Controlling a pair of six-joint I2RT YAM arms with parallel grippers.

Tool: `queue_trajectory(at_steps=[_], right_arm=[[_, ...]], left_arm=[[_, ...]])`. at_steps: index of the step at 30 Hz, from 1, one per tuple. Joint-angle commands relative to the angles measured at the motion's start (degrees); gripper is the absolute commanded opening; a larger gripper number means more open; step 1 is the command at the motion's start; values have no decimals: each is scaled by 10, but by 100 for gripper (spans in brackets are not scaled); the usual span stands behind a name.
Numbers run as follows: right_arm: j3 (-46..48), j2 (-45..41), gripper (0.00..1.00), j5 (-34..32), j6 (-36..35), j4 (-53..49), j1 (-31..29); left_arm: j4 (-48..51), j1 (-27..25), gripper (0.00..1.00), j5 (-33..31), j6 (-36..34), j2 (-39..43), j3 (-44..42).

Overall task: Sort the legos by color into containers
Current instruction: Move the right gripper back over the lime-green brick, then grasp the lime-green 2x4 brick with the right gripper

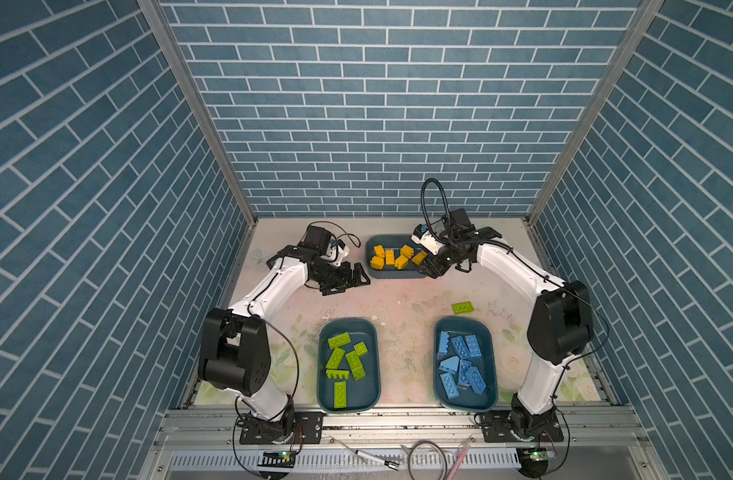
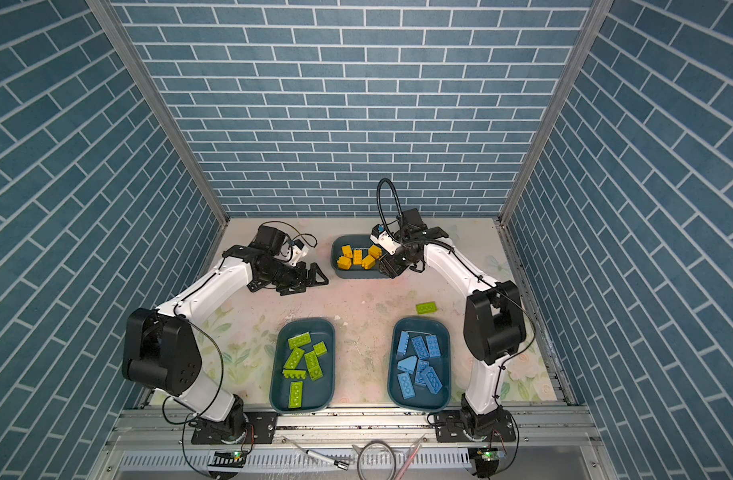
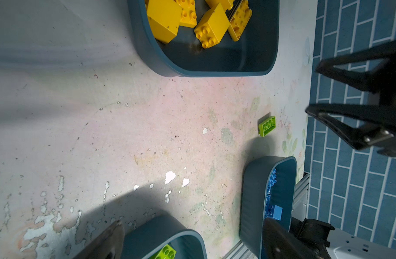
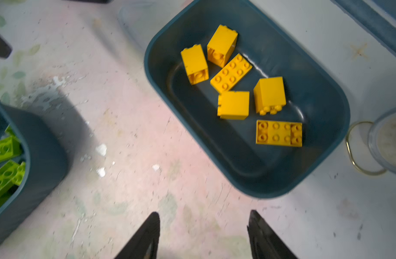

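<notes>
Floral tabletop (image 1: 398, 299) holds one stray lime green brick (image 1: 462, 307), just beside the blue-brick tub (image 1: 491, 357). Right gripper (image 4: 203, 213) hangs beside the yellow-brick tub (image 4: 147, 67), fingers apart, empty; left gripper (image 1: 352, 280) gapes too. Dropped short, that brick could land among blues.

A lab test booth: brick-print panels (image 1: 356, 104) wall in the left arm (image 1: 273, 286) and right arm (image 1: 518, 270), both bolted to an aluminium rail (image 1: 398, 424).

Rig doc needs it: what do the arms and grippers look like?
White links on left arm and right arm, black joint housings, thin black cables tied along them. Black triangular fingers on left gripper and right gripper. A ribbed black hose loops above the right wrist.
</notes>
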State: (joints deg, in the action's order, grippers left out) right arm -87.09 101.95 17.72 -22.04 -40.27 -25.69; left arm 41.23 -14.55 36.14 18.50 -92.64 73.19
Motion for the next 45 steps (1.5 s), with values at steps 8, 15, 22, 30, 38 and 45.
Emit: queue_trajectory(at_steps=[8, 15, 22, 30, 38, 45], right_arm=[[164, -109, 64, -107, -198, -84, 87], [164, -58, 65, -124, -253, -91, 123], [158, -8, 67, -100, -317, -85, 125], [179, 26, 69, -113, -378, -46, 122], [168, 62, 69, -105, -382, -24, 109], [127, 100, 59, -80, -362, -48, 103]], left_arm=[[3, -2, 98, 17, -22, -8, 1], [9, -2, 97, 19, -28, -4, 0], [23, -1, 97, 11, -42, 0, -2], [25, 0, 97, 10, -47, -2, -1], [19, 1, 98, 15, -42, -15, 6], [22, 1, 97, 15, -44, -23, 16]])
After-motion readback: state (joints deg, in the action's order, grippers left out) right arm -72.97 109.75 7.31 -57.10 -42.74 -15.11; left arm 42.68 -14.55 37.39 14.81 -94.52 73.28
